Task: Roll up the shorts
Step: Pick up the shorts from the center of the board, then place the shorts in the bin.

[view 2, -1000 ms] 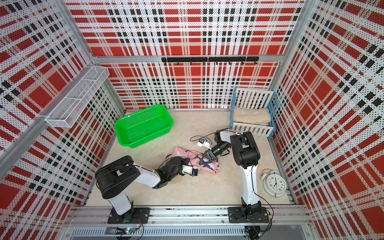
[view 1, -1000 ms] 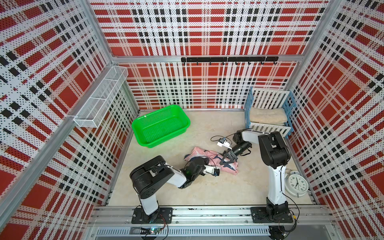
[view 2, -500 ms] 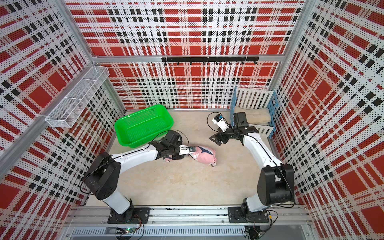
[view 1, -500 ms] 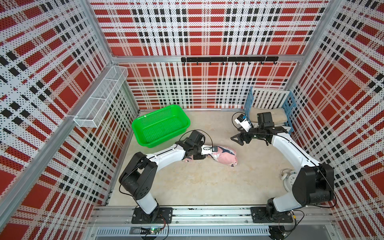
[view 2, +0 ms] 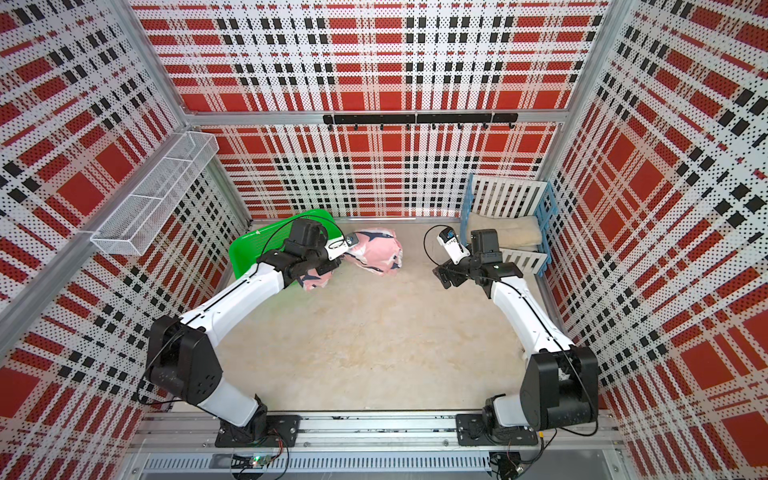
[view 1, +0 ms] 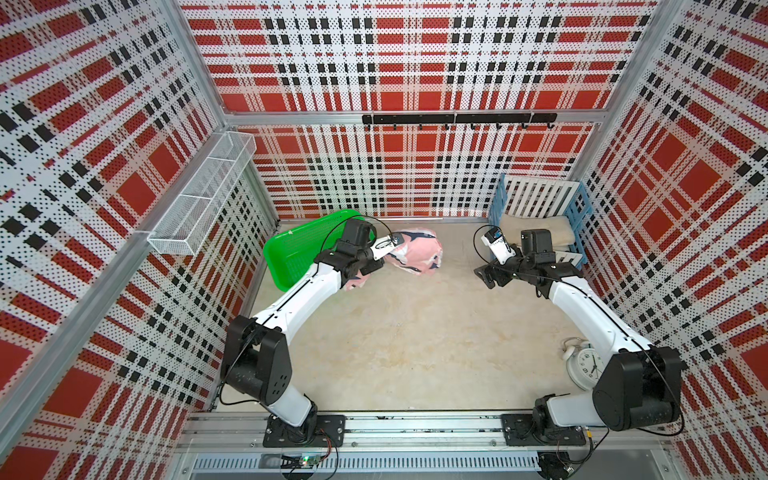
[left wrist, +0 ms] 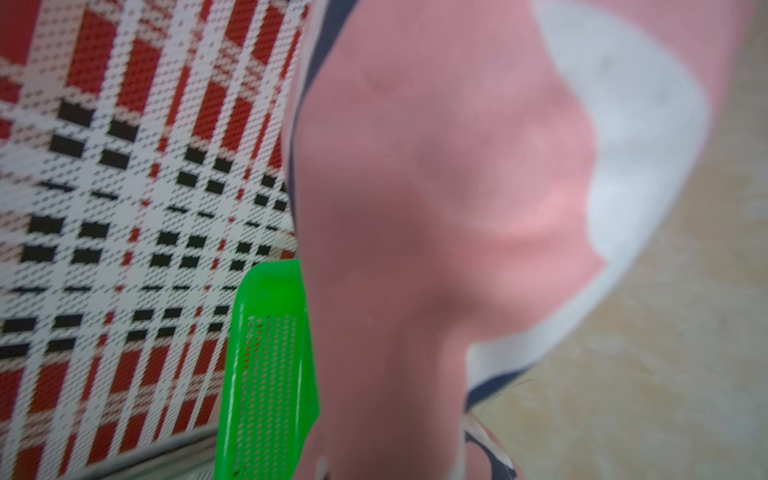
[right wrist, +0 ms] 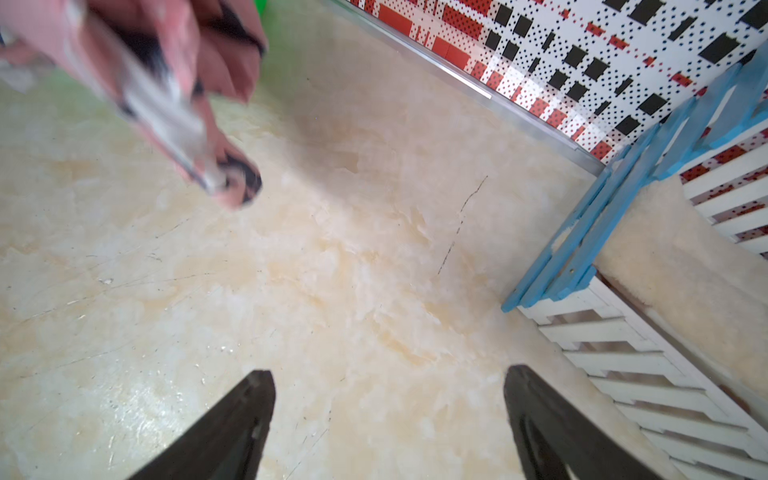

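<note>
Left end effector (view 1: 371,267) is clenched. Its jaws are hidden under the wrist in both top views. In the left wrist view the soft pink fabric shorts printed with navy-and-white sharks (left wrist: 436,208) fill the lens and narrow toward where the jaws would be, so I judge it grips them.

A second ago both arms were folded over the shorts at the middle of the worktop (view 1: 415,340). Half a second ago the left arm had stretched out with the bundle and the right arm had swung off to the right. Now the shorts (view 1: 415,251) are further toward the far left, just beside the bright green perforated plastic basket (view 1: 291,257). They are bunched into a lumpy roll with one loose tail under the left arm.

The right end effector (right wrist: 388,374) is released, jaws wide and holding nothing. It hangs over bare worktop near the blue-and-white slatted crate (view 1: 540,199) that holds a folded beige towel (view 1: 536,232), well apart from the shorts.

For the task, the rolling looks largely done, and the work has passed to the left end effector alone. The roll seems loose, and held by one end it could unwind. Whether it touches the worktop I cannot tell.
</note>
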You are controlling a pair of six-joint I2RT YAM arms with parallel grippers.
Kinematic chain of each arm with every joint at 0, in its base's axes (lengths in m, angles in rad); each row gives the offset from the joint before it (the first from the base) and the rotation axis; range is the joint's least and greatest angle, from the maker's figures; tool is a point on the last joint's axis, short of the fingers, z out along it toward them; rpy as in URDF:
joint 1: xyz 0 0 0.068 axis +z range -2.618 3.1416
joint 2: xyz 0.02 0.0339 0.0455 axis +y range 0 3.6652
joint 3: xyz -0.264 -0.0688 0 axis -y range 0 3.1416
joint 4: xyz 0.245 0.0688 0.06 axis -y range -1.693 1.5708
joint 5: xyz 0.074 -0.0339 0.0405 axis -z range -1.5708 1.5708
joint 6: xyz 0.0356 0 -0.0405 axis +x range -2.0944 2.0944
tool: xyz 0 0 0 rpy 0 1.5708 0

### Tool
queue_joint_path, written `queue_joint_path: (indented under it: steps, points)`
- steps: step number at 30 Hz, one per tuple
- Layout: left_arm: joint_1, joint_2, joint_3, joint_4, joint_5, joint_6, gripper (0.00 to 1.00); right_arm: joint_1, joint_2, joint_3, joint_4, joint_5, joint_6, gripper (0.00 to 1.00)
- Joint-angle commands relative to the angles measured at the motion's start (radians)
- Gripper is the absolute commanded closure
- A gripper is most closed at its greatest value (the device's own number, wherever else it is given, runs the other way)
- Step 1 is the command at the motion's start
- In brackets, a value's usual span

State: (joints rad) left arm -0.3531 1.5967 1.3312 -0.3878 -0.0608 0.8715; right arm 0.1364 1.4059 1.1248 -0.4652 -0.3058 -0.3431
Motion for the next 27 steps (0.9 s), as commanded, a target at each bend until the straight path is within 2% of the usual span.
queue_joint_path:
  steps: [1, 3, 7, 11, 14, 18, 21, 24, 27]
  points:
    - [0.063, -0.024, 0.044, 0.093, -0.166, 0.039, 1.0, 0.002, -0.034, -0.014, -0.019, 0.026, -0.013, 0.06]
    - [0.096, -0.022, 0.053, 0.137, -0.217, 0.075, 1.0, 0.002, -0.038, -0.025, -0.021, 0.028, -0.016, 0.06]
    - [0.195, -0.011, 0.059, 0.2, -0.248, 0.154, 1.0, 0.002, -0.042, -0.04, -0.022, 0.016, -0.017, 0.06]
    - [0.289, -0.013, -0.04, 0.431, -0.299, 0.241, 1.0, 0.002, -0.031, -0.044, -0.034, 0.005, -0.02, 0.06]
    - [0.348, 0.003, -0.07, 0.544, -0.265, 0.194, 1.0, 0.002, -0.028, -0.048, -0.035, -0.007, -0.023, 0.06]
    - [0.361, 0.073, -0.163, 0.684, -0.214, 0.188, 1.0, 0.002, -0.015, -0.046, -0.031, -0.036, -0.024, 0.05]
    - [0.357, 0.147, -0.175, 0.639, -0.133, 0.176, 1.0, 0.002, -0.01, -0.048, -0.034, -0.048, -0.027, 0.05]
    - [0.353, 0.158, -0.212, 0.6, -0.048, 0.154, 1.0, 0.002, -0.019, -0.061, -0.036, -0.056, -0.031, 0.05]
    - [0.362, 0.165, -0.206, 0.48, 0.067, 0.139, 1.0, 0.002, -0.027, -0.081, -0.023, -0.069, -0.03, 0.05]
